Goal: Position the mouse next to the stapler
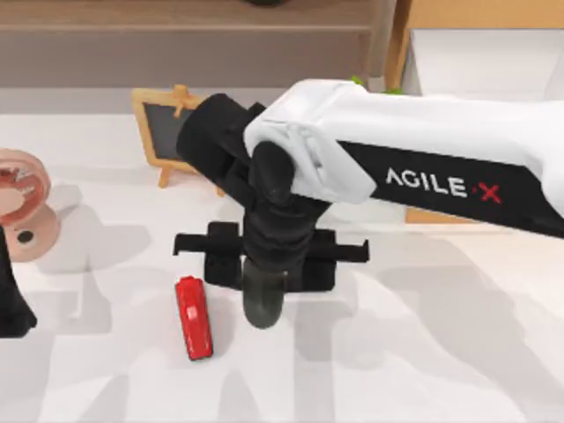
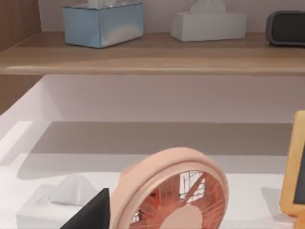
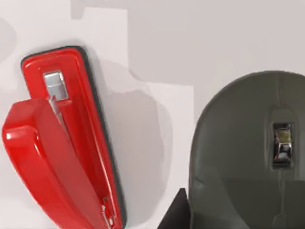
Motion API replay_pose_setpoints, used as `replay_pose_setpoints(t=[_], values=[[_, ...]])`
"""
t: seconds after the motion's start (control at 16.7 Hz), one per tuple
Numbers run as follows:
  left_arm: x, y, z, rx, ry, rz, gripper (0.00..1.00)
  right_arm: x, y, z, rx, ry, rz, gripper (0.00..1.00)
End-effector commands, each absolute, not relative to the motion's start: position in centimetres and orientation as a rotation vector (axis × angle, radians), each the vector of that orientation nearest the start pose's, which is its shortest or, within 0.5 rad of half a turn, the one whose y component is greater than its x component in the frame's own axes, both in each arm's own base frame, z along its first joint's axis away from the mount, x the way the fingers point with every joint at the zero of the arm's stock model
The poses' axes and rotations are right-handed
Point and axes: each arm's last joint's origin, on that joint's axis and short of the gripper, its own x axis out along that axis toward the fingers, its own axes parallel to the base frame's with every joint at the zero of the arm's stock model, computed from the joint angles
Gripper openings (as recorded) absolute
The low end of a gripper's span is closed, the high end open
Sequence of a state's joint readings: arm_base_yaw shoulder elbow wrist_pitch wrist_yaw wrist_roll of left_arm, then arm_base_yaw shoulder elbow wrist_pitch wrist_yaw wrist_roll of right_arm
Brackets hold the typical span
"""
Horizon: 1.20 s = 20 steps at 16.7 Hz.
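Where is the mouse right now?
In the top view the mouse is near the table's middle, under the right gripper, just right of the stapler with a small gap between them.

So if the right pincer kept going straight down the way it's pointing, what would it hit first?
Probably the bare white table. The right pincer points down with the dark grey mouse under it, beside the red stapler with a gap between them. How high the mouse sits is unclear.
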<state>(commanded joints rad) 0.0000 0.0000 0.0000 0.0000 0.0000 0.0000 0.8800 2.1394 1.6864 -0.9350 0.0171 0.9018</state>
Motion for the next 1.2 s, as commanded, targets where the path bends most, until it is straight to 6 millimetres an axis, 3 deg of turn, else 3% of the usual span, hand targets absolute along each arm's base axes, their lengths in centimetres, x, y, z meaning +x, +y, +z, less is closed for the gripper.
replay_pose_setpoints(t=[0.48,1.02,1.2], values=[[10.6,-0.1,16.0,0.0,0.0,0.0,1.0,28.5,32.9,17.4,0.147,1.418,0.078,0.0],[10.6,-0.1,16.0,0.0,0.0,0.0,1.0,27.0,32.6,14.1,0.019,1.467,-0.006,0.0],[10.6,-0.1,16.0,0.0,0.0,0.0,1.0,27.0,32.6,14.1,0.019,1.467,-0.006,0.0]])
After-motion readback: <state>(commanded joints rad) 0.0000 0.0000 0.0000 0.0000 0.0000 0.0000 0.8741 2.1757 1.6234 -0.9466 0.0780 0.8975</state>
